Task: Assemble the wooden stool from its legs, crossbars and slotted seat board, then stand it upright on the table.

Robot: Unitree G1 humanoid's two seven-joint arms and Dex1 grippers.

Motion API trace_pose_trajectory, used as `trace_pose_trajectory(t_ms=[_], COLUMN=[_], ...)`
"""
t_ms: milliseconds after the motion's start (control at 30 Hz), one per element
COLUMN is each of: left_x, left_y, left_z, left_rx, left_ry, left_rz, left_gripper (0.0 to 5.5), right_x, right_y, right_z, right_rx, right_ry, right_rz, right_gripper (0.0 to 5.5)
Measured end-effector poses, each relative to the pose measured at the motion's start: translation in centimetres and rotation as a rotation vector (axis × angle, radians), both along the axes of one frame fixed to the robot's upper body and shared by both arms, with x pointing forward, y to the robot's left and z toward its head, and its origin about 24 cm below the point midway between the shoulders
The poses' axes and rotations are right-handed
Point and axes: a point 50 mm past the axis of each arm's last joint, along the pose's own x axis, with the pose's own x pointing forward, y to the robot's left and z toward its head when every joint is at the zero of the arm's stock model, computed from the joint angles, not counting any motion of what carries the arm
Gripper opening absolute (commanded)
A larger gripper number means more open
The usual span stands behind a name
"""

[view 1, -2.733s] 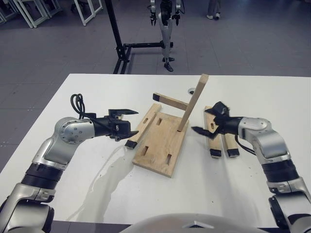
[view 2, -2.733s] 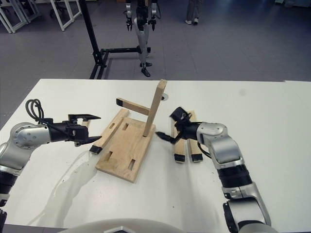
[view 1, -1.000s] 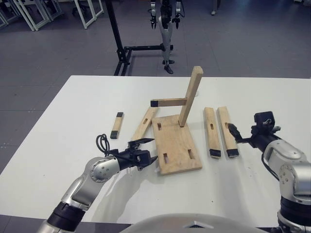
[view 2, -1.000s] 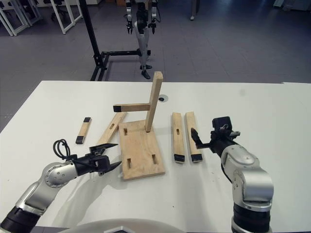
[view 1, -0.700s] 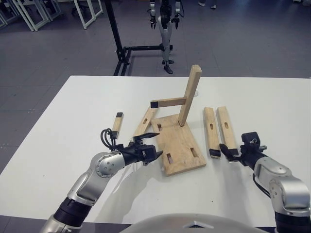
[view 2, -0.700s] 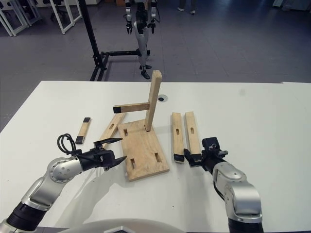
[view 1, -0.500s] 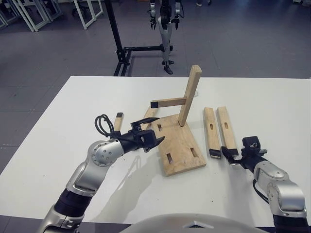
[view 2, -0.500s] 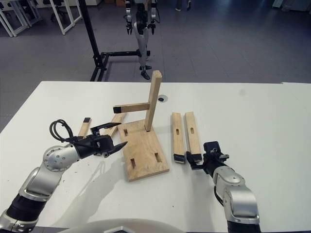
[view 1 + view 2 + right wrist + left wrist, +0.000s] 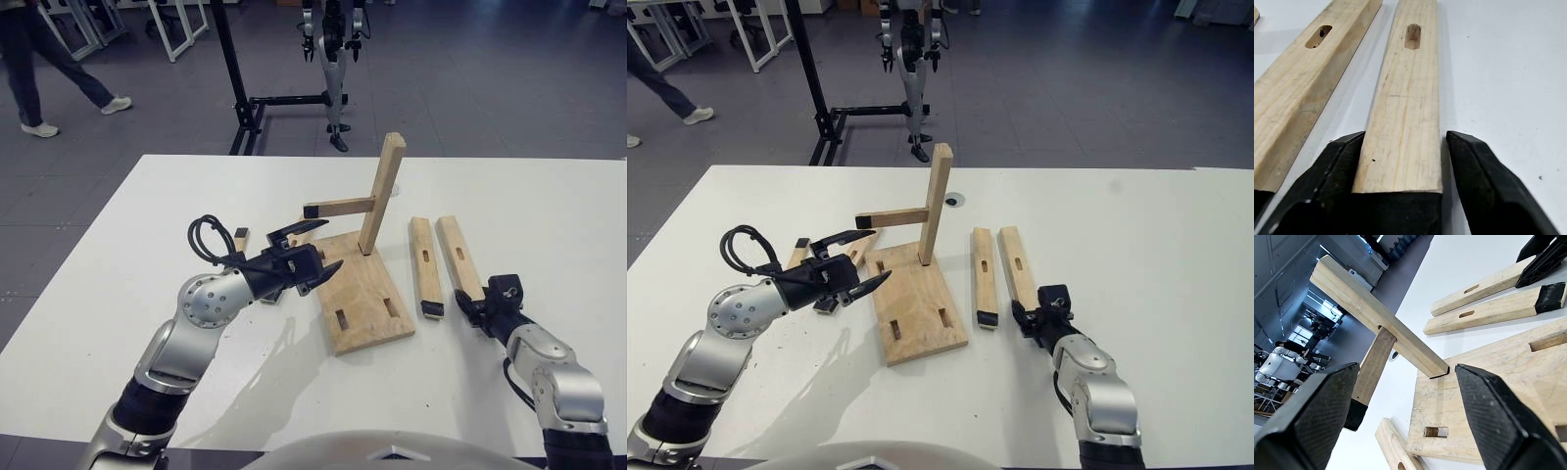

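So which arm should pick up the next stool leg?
Right, probably. The right gripper sits open around the near end of the outer loose leg, ready to close. The left gripper hovers open above the seat board's left edge, around nothing.

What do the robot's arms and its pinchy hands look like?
The left arm and right arm are shiny silver with rounded joints and black bands. A black cable loops out by the left gripper. It and the right gripper are black, each with two pointed fingers with bumpy pads.
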Motion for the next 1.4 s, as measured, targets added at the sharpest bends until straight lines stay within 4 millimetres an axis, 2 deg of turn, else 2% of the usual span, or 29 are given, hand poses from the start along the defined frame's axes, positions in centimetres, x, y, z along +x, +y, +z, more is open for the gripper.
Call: trace_pose_trajectory(t_ms=[67,333,433,467,533,633,700,767,833,900,967,1000,1133,1233,1400], left_x=[0.0,0.1,0.3,0.5,0.6,0.8,1.1,1.3,1.9,2.5,3.0,3.3,4.5,5.1,5.5], left_y=[0.0,0.0,0.5,0.9,1.9,2.8,3.9,5.2,6.2,6.2,6.0,5.7,5.1,4.9,5.3], left_z=[0.0,-0.4,-0.4,-0.3,-0.2,1.5,3.9,6.7,8.7,10.7,11.5,11.7,10.5,10.2,9.6], left_rx=[-0.001,-0.018,-0.054,-0.074,-0.105,-0.195,-0.310,-0.390,-0.463,-0.529,-0.596,-0.650,-0.779,-0.908,-1.010], left_ry=[0.002,0.016,0.057,0.100,0.215,0.331,0.398,0.433,0.462,0.476,0.520,0.557,0.707,0.805,0.905], left_rz=[0.001,0.019,0.049,0.066,0.074,0.063,0.040,-0.005,-0.035,-0.113,-0.192,-0.255,-0.366,-0.468,-0.543], left_gripper=[3.63,3.63,3.63,3.63,3.63,3.63,3.63,4.01,4.27,4.27,4.27,4.27,4.27,4.27,4.27], right_x=[0.0,0.5,1.5,2.1,4.5,6.6,7.6,7.9,7.9,8.4,8.9,9.0,8.6,7.6,6.6], right_y=[0.2,0.0,-1.8,-3.0,-5.2,-5.6,-4.7,-3.2,-2.3,-0.8,1.9,4.1,9.1,11.0,12.2], right_z=[0.0,0.2,0.9,1.6,5.9,11.0,15.0,19.2,20.9,22.6,24.3,24.8,23.6,22.1,20.6], right_rx=[-0.012,-0.013,-0.019,-0.043,-0.095,-0.022,0.127,0.269,0.346,0.379,0.473,0.549,0.686,0.775,0.787], right_ry=[-0.002,-0.023,-0.045,-0.069,-0.232,-0.421,-0.558,-0.697,-0.738,-0.775,-0.807,-0.802,-0.694,-0.567,-0.439], right_rz=[0.020,0.009,-0.090,-0.133,-0.185,-0.181,-0.115,0.010,0.083,0.157,0.289,0.410,0.737,0.959,1.110], right_gripper=[2.05,2.02,2.02,2.02,2.02,2.02,2.02,2.02,2.02,2.02,2.02,2.02,2.02,2.02,2.02])
